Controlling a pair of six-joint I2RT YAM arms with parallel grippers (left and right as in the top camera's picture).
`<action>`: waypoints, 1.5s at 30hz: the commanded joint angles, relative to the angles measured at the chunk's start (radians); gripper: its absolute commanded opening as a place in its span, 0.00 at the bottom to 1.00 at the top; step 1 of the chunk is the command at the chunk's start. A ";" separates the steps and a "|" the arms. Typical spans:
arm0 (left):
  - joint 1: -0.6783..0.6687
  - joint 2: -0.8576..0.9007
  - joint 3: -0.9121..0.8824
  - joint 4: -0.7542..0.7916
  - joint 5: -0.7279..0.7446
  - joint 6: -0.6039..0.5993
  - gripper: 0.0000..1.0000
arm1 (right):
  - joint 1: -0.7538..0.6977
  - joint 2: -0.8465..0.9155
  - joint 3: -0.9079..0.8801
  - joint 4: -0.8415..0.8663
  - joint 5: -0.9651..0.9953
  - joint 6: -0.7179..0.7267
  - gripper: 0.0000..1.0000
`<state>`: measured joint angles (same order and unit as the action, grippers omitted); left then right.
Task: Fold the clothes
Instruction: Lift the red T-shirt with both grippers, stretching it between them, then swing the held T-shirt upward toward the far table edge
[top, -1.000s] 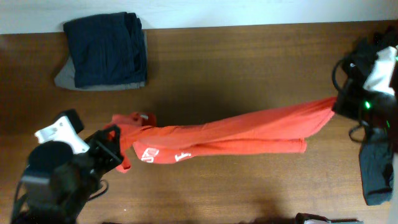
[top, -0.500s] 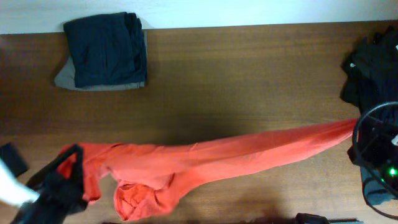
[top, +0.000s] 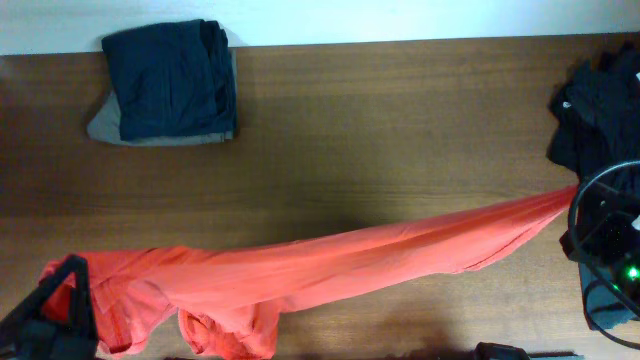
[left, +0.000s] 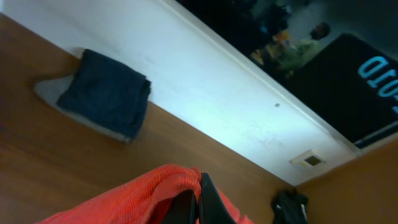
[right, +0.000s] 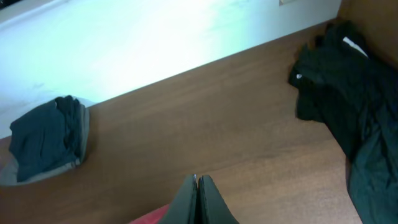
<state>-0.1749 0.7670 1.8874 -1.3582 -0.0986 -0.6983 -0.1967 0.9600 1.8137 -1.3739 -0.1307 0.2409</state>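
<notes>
Swung out to the near-left corner, the left gripper clamps one end of the orange-red T-shirt while the right gripper pinches the other at the right, stretching it along the near side of the table, seemingly to straighten it.

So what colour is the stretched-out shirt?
The shirt is orange-red, clearest in the overhead view.

Likely a lab: wooden table against white wall.

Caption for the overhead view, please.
Orange-red T-shirt stretched in a long band across the table; folded navy clothes far left, black clothes right.
</notes>
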 joint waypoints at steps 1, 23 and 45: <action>-0.001 0.053 0.009 -0.006 -0.074 0.023 0.01 | -0.007 0.016 0.005 0.018 0.011 0.012 0.04; -0.001 0.735 0.039 0.481 -0.074 0.303 0.01 | -0.007 0.435 0.007 0.414 -0.166 0.012 0.04; -0.001 0.933 0.563 0.155 -0.103 0.486 0.00 | -0.105 0.561 0.261 0.228 -0.198 0.000 0.04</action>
<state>-0.1776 1.6165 2.4886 -1.1492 -0.1917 -0.2272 -0.2981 1.4681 2.0899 -1.1091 -0.3283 0.2493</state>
